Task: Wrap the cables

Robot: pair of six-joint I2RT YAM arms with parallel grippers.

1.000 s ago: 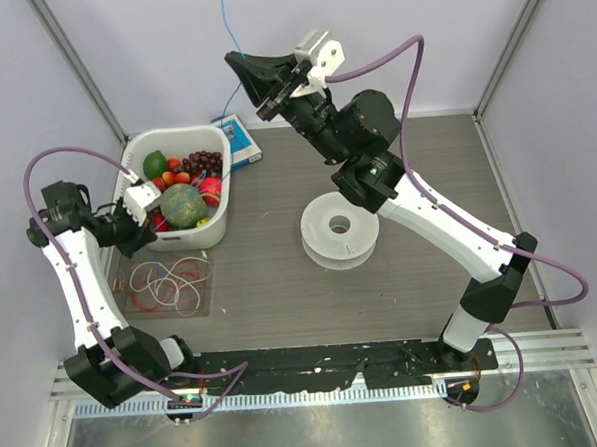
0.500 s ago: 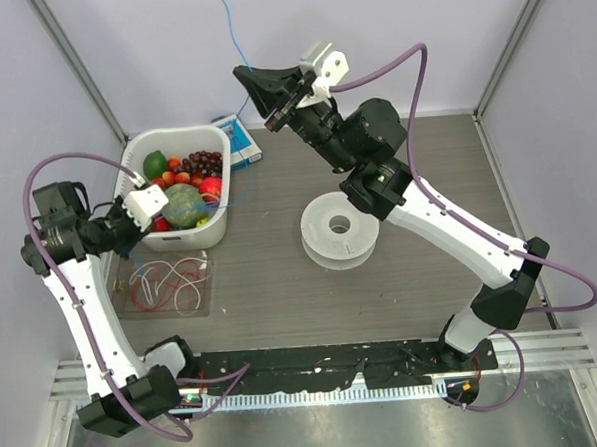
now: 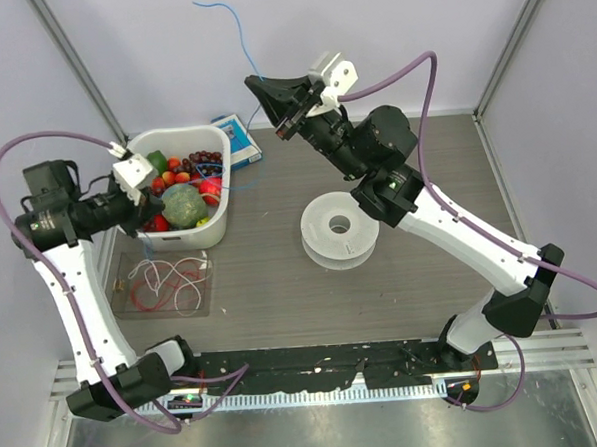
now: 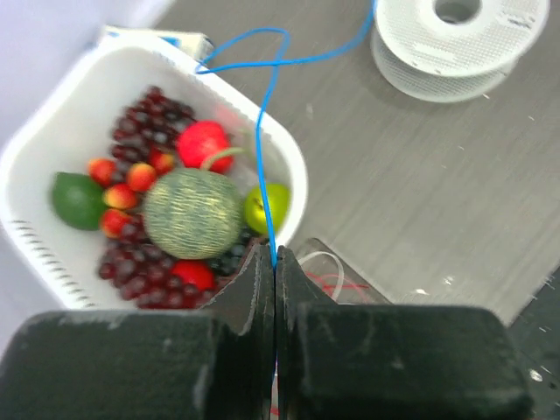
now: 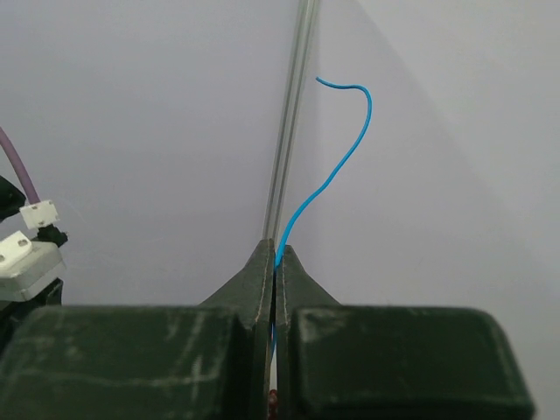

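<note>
Top view: the right pincer (image 3: 255, 83) is high at the far side, above the far edge of the grey worktop (image 3: 282, 294). Its fingers are together on the hair-thin blue cable (image 3: 240, 31), and the free end curls up and to the left in front of the back wall. The left pincer (image 3: 149, 206) is at the left, over the near-left part of the white plastic basket (image 3: 226, 182) with fruit. Thin red and white looped cables (image 3: 166, 280) lie in a clear flat tray (image 3: 205, 306) just near of the basket. The white plastic spool (image 3: 339, 226) stands at the centre, well apart from both pincers.

Left wrist view: the left pincer (image 4: 275, 262) has its fingers pressed together, w/ the blue cable (image 4: 262, 149) clamped between them. The cable goes up over the basket (image 4: 293, 166), makes a loop at the rim, then runs twd the spool (image 4: 455, 39). A green striped melon (image 4: 192, 213) lies in the basket among grapes and other fruit.

Right wrist view: the right pincer (image 5: 276, 254) is closed on the blue cable (image 5: 332, 179), which rises from the fingertips and bends at the top, in front of the pale wall.
</note>
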